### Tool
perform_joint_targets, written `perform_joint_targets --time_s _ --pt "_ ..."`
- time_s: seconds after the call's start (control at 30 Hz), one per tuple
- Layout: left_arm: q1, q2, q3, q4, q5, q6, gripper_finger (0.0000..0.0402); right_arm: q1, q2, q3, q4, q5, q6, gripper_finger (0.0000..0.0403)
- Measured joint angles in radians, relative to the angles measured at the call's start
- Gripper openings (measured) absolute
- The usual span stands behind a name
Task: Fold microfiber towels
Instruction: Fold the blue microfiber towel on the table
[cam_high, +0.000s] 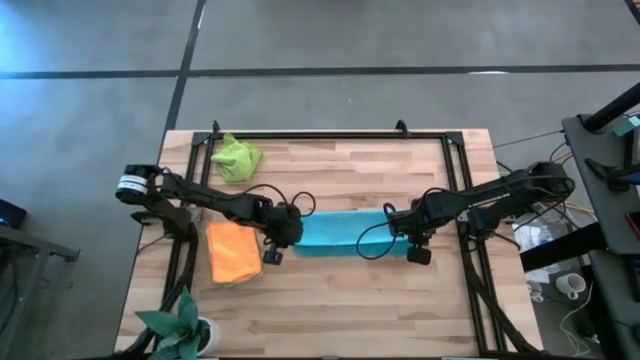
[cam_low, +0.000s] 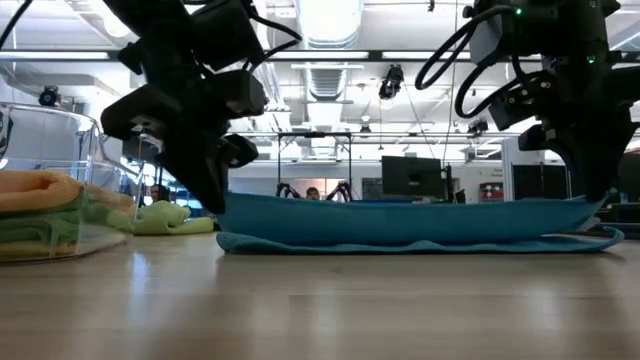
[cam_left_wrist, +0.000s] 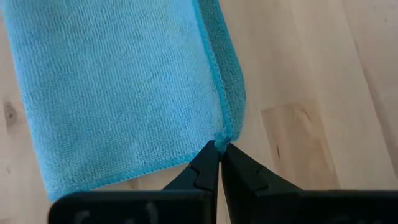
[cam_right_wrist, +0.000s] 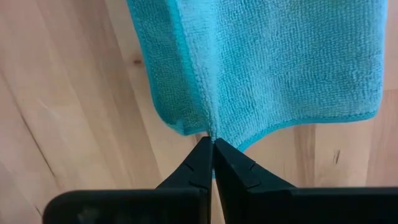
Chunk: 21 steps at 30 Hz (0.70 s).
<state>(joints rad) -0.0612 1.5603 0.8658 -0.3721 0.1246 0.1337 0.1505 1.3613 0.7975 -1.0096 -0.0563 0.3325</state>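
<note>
Left tool (cam_left_wrist: 219, 149): we have its fingers pinched tight on the hem at one end of the blue towel (cam_high: 345, 232), so that end lifts with us for the fold.
Right tool (cam_right_wrist: 213, 142): we clamp it the same way on the hem at the other end; with both ends held, the cloth stays stretched and flat between us.
Blue towel: it lies mid-table as a long band between the two tools; the low view shows one layer raised just above another, so we judge it is partway through a fold along its length.
Orange towel (cam_high: 233, 251): it sits folded on the left side of the table (cam_high: 340, 300), just beside the left tool, on top of other cloth in what looks like a clear tray; we read this as the finished pile.
Lime towel (cam_high: 237, 158): it lies crumpled near the far left corner, well apart from us, apparently not yet folded.
Plant (cam_high: 175, 323): it stands at the near left corner, clear of the work.
Risk: if one pinch slips, we expect the edges to land uneven.
</note>
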Motion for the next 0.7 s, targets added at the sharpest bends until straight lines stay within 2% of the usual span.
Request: perform_joint_targets --time_s 0.3,0.47,0.63,0.7 --pt "-0.007 -0.003 -0.002 0.028 0.005 -0.048 0.0 0.001 0.001 0.0 0.006 0.0 0.016 0.0016" --pt "-0.027 -0.003 -0.002 0.024 0.007 -0.049 0.0 0.014 0.001 0.0 0.007 -0.01 0.023 0.0054" --pt "-0.048 -0.01 0.008 -0.001 0.045 -0.05 0.0 0.016 0.001 0.0 0.002 -0.098 0.066 0.0102" --pt "-0.052 -0.019 0.022 -0.006 0.053 -0.05 0.0 0.016 0.001 0.004 -0.004 -0.101 0.068 0.0117"
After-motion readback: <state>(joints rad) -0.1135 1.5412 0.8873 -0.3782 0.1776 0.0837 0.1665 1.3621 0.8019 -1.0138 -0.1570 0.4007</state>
